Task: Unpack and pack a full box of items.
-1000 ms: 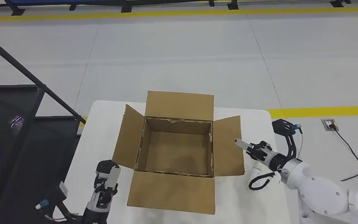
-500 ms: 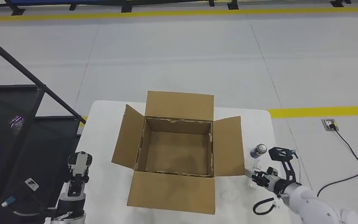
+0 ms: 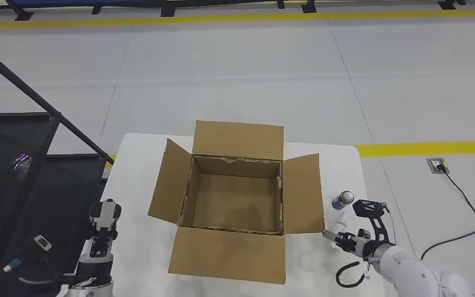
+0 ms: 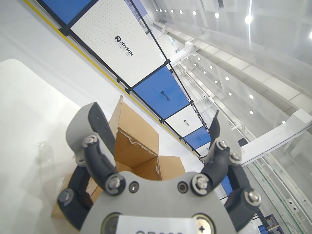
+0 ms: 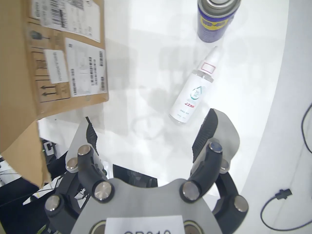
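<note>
The open box [image 3: 236, 200] sits unmoved mid-desk [image 3: 137, 178], flaps spread. The right arm has drawn back toward the near edge. The left gripper [image 4: 156, 120] is left of the box, jaws wide, empty. The right gripper [image 5: 151, 127], jaws wide, is near the lying white bottle [image 5: 192, 93] and upright spray can [image 5: 218, 8].

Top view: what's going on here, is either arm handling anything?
Nothing is held. The cardboard box sits open mid-table, flaps spread, no items visible inside. The left gripper and right gripper flank it, both open and empty. Near the right gripper a blue spray can stands upright and a clear spray bottle lies on the table.
</note>
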